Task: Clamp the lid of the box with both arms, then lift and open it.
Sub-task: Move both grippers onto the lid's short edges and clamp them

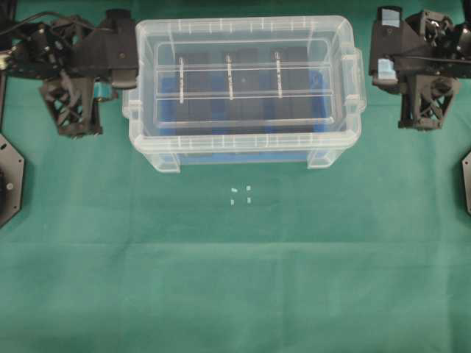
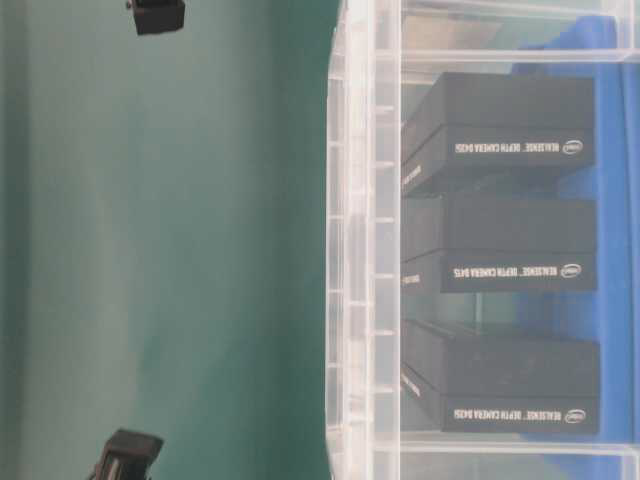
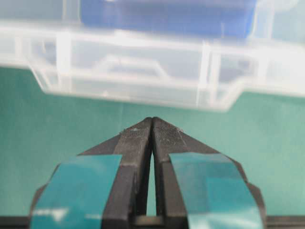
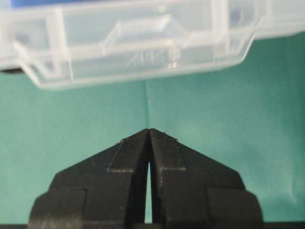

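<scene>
From overhead I see the box [image 1: 243,92], a deep clear plastic tub, sitting in the upper middle of the frame on a green surface [image 1: 235,279]. The lid [image 1: 243,73] lies flat on top of it, clear, with two lengthwise ribs. Through lid and walls I can make out blue lining and three black slabs [image 1: 229,84] side by side inside the tub.

The left arm [image 1: 73,62] is in the upper left of the overhead frame, just beside the box's left end; the right arm [image 1: 423,62] is in the upper right, near the right end with a strip of green between them. Four small white marks [image 1: 241,195] sit on the green below the box.

The table-level view adds what the overhead one cannot: the slabs [image 2: 500,265] are black cartons with white printed lettering, resting against the blue lining. That view appears turned sideways, with only black bits of the arms at its upper left and lower left.

The left wrist view shows the left pincer [image 3: 152,125], banded with teal tape, clenched tip to tip on nothing, pointing at the box's side handle [image 3: 138,78] and apart from it. The right wrist view shows the right pincer [image 4: 149,133], plain black, likewise clenched on nothing, short of the handle [image 4: 143,40] on its end.
</scene>
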`<state>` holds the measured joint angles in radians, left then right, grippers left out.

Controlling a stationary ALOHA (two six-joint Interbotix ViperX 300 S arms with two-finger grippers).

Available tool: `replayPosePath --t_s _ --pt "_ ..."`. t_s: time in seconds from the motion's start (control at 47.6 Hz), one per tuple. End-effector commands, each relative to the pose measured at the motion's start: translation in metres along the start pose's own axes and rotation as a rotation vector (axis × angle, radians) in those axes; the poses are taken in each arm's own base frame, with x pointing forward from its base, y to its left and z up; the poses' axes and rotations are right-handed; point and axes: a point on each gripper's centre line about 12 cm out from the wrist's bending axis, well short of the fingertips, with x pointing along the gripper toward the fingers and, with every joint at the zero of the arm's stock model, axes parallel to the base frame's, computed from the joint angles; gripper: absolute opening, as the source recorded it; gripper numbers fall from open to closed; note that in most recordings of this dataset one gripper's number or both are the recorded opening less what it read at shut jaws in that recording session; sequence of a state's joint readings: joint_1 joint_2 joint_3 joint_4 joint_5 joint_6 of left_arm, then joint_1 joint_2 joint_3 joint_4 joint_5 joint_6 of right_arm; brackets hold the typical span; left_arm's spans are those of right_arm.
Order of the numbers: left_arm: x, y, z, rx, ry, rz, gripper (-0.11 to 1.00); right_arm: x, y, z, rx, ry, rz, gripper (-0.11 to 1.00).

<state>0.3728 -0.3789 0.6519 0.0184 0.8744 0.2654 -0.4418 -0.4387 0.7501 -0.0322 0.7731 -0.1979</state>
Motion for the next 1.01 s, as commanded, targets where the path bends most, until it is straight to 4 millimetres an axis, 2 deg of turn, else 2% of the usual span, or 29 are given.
replayPosePath --t_s 0.0,0.252,0.483,0.988 --pt "-0.004 0.006 0.012 -0.004 -0.032 0.015 0.01 -0.004 -0.002 0.015 -0.008 -0.039 -0.007 0.00" --pt "0.002 0.009 0.020 -0.003 -0.026 0.014 0.01 0.000 0.000 0.031 -0.024 -0.048 -0.001 0.00" --pt "0.001 0.008 0.017 -0.003 -0.025 0.014 0.01 0.005 0.001 0.043 -0.035 -0.051 0.005 0.00" --pt "0.001 0.007 0.016 -0.004 -0.025 0.013 0.01 0.004 0.007 0.046 -0.046 -0.055 0.015 0.00"
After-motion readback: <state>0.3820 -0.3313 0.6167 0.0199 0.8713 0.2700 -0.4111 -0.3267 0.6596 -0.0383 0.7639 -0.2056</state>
